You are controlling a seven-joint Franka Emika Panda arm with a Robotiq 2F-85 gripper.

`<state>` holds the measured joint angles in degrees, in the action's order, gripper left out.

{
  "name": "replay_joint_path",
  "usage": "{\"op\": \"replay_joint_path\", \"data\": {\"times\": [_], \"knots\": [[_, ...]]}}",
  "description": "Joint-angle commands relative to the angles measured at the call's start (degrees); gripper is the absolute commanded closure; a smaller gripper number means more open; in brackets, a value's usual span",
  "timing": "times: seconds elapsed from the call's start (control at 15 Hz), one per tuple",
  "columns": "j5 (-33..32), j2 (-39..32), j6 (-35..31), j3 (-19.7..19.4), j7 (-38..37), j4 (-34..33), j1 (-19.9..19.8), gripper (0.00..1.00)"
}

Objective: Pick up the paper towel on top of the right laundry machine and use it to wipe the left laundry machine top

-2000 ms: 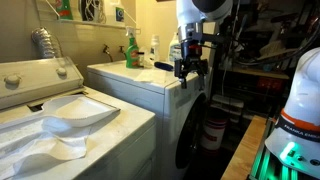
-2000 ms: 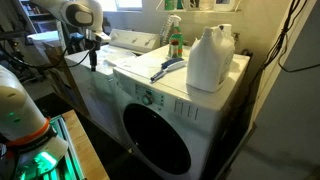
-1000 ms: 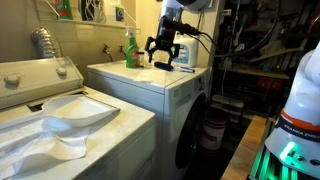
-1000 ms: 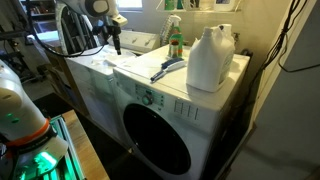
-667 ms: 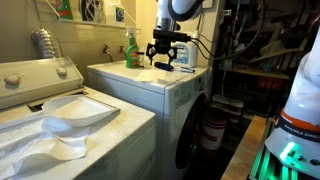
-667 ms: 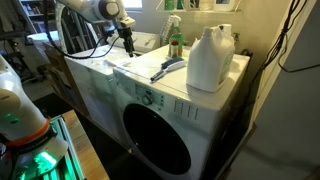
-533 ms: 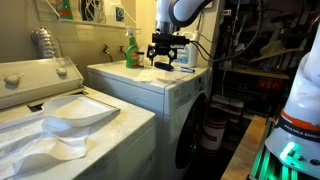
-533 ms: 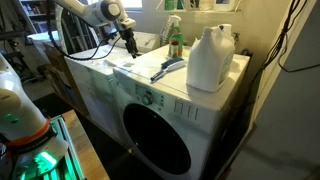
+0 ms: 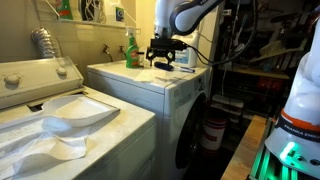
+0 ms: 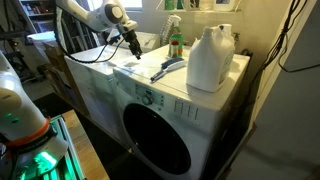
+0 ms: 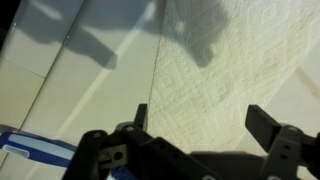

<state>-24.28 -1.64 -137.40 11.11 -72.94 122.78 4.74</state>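
While end effector points down, fingers apart

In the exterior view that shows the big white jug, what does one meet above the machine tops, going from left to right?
gripper → green spray bottle → white jug

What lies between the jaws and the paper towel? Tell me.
Nothing: the wrist view shows bare paper towel between the open jaws.
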Motion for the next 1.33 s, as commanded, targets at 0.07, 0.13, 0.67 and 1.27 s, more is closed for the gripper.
{"op": "replay_joint_path", "data": {"times": [0.07,0.13,0.67,1.27], "knots": [[-3.5,-4.2,-4.5,-2.7,-2.0,-1.8,1.4,0.00],[-4.7,-5.1,-5.4,-3.3,-2.5,-2.1,1.7,0.00],[-6.2,-10.1,-6.4,-6.8,-3.1,-4.2,5.7,0.50],[-16.7,-8.2,-6.1,-8.2,-10.8,-5.8,9.0,1.00]]}}
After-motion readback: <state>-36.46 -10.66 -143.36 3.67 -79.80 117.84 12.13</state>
